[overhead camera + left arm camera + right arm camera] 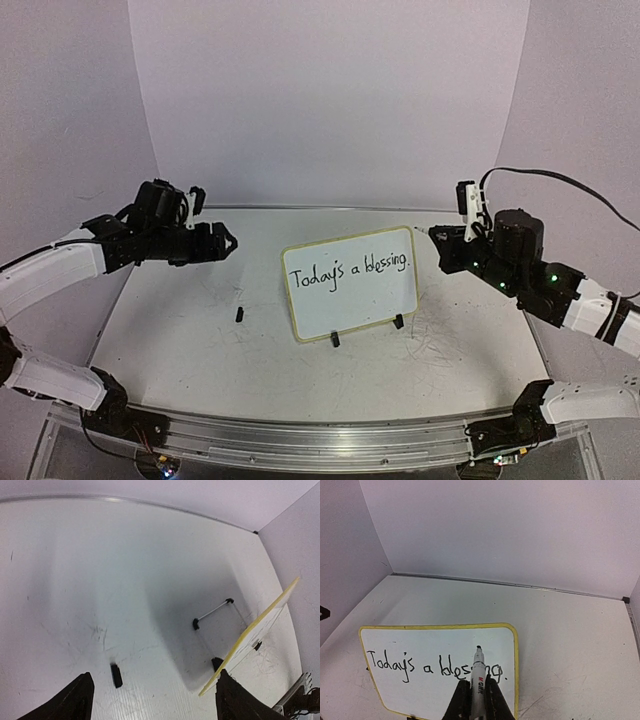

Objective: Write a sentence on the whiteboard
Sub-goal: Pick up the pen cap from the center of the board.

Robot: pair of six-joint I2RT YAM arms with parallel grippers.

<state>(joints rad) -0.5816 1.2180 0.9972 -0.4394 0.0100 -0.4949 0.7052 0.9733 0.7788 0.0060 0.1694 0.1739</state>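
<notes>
The whiteboard (350, 308) stands tilted on its black clip feet mid-table, with the sentence (348, 270) "Today's a blessing." in black across it. My right gripper (440, 238) hovers just off the board's upper right corner, shut on a white marker (478, 675). In the right wrist view the marker's uncapped tip points at the whiteboard (420, 642), over the sentence (415, 664) near its last word. My left gripper (232, 243) hangs left of the board, open and empty. Its wrist view has the whiteboard (257, 627) edge-on at the right.
A small black cap (240, 313) lies on the tabletop left of the board, also below my left gripper (155, 705) as the cap (116, 675). The board's wire stand (212, 612) props it from behind. Walls close the back and sides.
</notes>
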